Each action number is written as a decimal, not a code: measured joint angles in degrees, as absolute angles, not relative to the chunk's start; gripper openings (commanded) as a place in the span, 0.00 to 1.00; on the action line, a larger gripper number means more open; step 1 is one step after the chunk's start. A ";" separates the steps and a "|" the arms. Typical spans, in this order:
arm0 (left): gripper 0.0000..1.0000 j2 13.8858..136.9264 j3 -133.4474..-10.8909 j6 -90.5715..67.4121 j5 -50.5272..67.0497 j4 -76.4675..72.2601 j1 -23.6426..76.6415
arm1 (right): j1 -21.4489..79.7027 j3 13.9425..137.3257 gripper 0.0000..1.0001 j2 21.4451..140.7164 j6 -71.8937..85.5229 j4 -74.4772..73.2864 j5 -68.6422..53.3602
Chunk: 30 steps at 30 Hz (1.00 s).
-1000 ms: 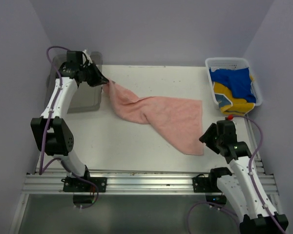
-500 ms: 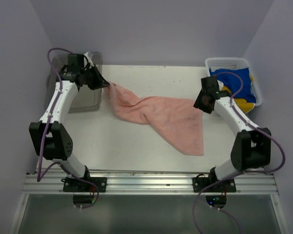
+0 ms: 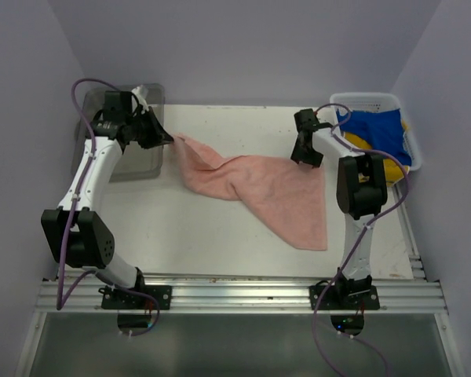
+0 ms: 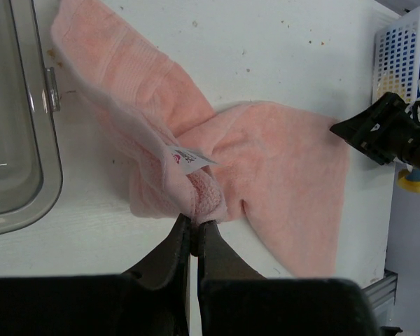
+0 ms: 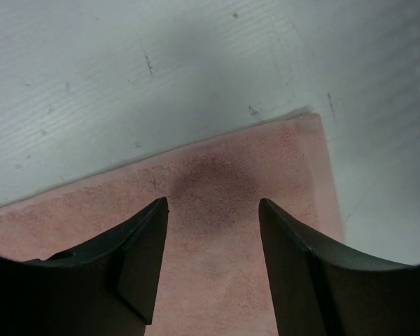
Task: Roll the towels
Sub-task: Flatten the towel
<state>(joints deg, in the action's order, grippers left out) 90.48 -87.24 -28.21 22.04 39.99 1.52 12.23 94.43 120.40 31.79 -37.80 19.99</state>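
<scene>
A pink towel (image 3: pixel 275 192) lies twisted across the white table, from the far left to the near right. My left gripper (image 3: pixel 169 139) is shut on its far-left corner, next to the grey tray; the left wrist view shows the jaws pinching a bunched fold (image 4: pixel 199 199) beside a white label (image 4: pixel 189 159). My right gripper (image 3: pixel 307 159) is open and empty, just above the towel's far-right corner (image 5: pixel 294 140), its fingers (image 5: pixel 136 245) spread over the cloth.
A grey plastic tray (image 3: pixel 133 161) stands at the far left. A white basket (image 3: pixel 341 106) holding blue and yellow towels (image 3: pixel 377 133) stands at the far right. The right arm stretches up along the table's right side.
My right arm has swung from the near right edge to the far side, and its gripper now hovers at the towel's far-right corner. My left gripper still holds its corner, almost unmoved.
</scene>
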 measured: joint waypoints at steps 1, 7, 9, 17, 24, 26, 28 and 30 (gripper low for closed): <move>0.00 90.28 -86.67 -27.88 22.04 40.07 1.52 | 12.12 94.80 0.59 122.13 31.97 -38.13 19.94; 0.00 89.95 -84.99 -27.55 22.02 40.38 1.52 | 11.25 94.87 0.22 124.14 33.52 -37.60 18.06; 0.00 89.93 -84.93 -27.38 21.98 40.40 1.52 | 11.05 94.87 0.10 124.16 33.56 -37.04 17.47; 0.00 89.78 -84.97 -27.35 21.61 40.42 1.50 | 10.79 97.19 0.00 124.07 32.97 -37.50 16.69; 0.00 91.77 -92.86 -27.40 21.76 42.65 -0.19 | 10.81 104.81 0.00 115.96 30.72 -38.92 15.51; 0.00 91.83 -95.37 -27.44 21.76 42.70 -1.80 | 10.81 102.52 0.00 108.18 29.82 -37.67 15.25; 0.00 91.44 -96.25 -27.59 21.87 42.33 -3.20 | 10.85 94.32 0.00 96.33 28.95 -33.91 14.94; 0.00 90.65 -95.85 -28.03 21.93 42.19 -4.40 | 11.20 82.67 0.00 81.95 28.18 -29.65 14.61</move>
<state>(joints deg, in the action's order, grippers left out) 90.65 -95.85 -28.03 21.93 42.19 -4.40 11.20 82.67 81.95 28.18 -29.65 14.61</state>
